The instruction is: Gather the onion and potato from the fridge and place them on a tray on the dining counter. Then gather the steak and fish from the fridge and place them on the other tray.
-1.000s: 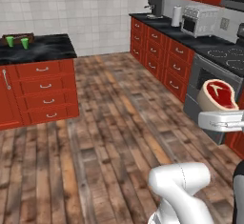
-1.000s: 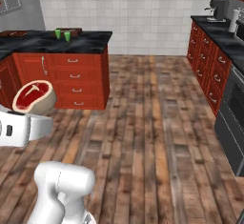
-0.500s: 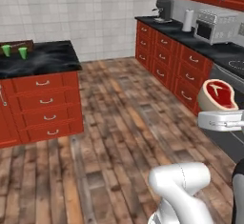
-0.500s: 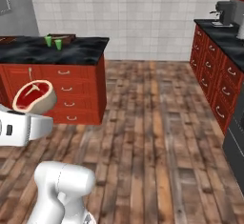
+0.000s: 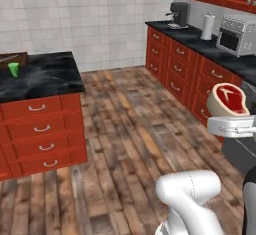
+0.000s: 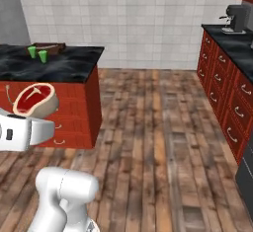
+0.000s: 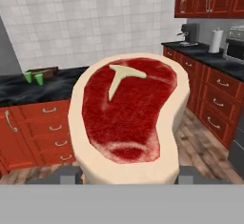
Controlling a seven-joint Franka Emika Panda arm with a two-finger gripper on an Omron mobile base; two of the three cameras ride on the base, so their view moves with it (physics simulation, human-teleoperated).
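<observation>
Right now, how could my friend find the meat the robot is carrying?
Find the white robot arm rising over the wooden floor. At its top the tool grips the steak: a thick red slab with a pale fat rim and a white T-shaped bone mark, the only red meat among red cabinets.

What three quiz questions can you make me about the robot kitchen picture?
1. True or false: the end effector is holding the steak.
2. What colour are the two little cups on the dining counter?
3. Which stands beside the paper towel roll on the far counter: A) coffee machine, B) kettle, C) blender?

Key:
1. True, it is shut on the steak.
2. Green.
3. A.
</observation>
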